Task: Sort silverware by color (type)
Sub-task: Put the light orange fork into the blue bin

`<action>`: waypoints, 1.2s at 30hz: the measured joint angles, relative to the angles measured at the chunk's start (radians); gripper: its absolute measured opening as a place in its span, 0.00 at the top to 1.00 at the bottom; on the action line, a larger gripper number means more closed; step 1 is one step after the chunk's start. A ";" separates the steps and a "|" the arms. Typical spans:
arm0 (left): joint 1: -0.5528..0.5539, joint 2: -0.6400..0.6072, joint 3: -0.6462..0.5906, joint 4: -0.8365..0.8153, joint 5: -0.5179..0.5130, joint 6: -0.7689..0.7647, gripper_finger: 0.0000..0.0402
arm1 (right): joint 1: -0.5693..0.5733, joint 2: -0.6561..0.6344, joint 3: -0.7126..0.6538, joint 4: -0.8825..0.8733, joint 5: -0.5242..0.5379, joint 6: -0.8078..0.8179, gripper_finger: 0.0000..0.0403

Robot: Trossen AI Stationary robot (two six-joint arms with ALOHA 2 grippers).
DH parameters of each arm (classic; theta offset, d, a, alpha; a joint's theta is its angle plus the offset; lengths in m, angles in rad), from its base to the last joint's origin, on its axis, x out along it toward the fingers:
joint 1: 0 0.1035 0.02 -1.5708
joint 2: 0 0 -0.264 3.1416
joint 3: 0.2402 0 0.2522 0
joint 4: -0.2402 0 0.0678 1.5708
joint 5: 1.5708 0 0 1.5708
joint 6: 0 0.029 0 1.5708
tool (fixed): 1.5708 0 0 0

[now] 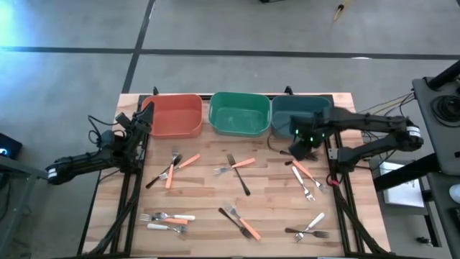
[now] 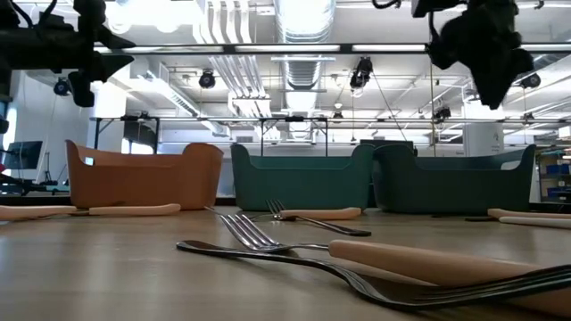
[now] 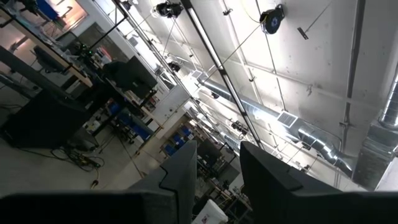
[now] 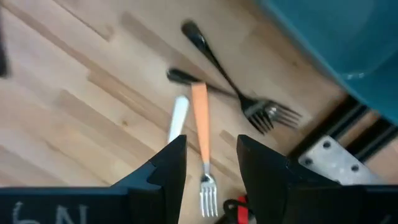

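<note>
High view laid out the whole scatter of forks (image 1: pixel 233 173) on the table (image 1: pixel 208 198): a cluster near the left middle, a crossed group at centre, clusters along the near edge, and a few at the right side. None lay in the orange bin (image 1: pixel 172 115), green bin (image 1: pixel 239 113) or teal bin (image 1: pixel 296 114) lined along the far edge. Right wrist view alone gave close detail: an orange fork (image 4: pixel 201 140) directly between the fingers, a white fork (image 4: pixel 177 121) just beside it, and two black forks (image 4: pixel 233 87) crossed beyond, next to the teal bin's wall. The right gripper (image 4: pixel 208 168) stood open, holding nothing. From above it hovered at the teal bin's near corner, over the right-hand forks. The left gripper (image 3: pixel 217 174) was also parted and empty; its wrist view showed the room and its ceiling, so it pointed upward. High view placed that arm at the table's left edge, beside the orange bin
</note>
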 joint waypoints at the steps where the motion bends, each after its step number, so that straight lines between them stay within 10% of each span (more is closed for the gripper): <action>1: 0.000 0.000 0.000 0.000 0.000 0.000 0.73 | 0.021 0.003 -0.023 0.001 0.010 0.012 0.67; 16: 0.000 0.000 0.000 0.000 0.000 0.000 0.73 | 0.081 0.003 -0.398 0.318 -0.131 -0.013 0.67; 36: 0.000 0.000 0.000 -0.002 0.000 0.000 0.73 | 0.080 0.088 -0.525 0.587 -0.126 -0.024 0.67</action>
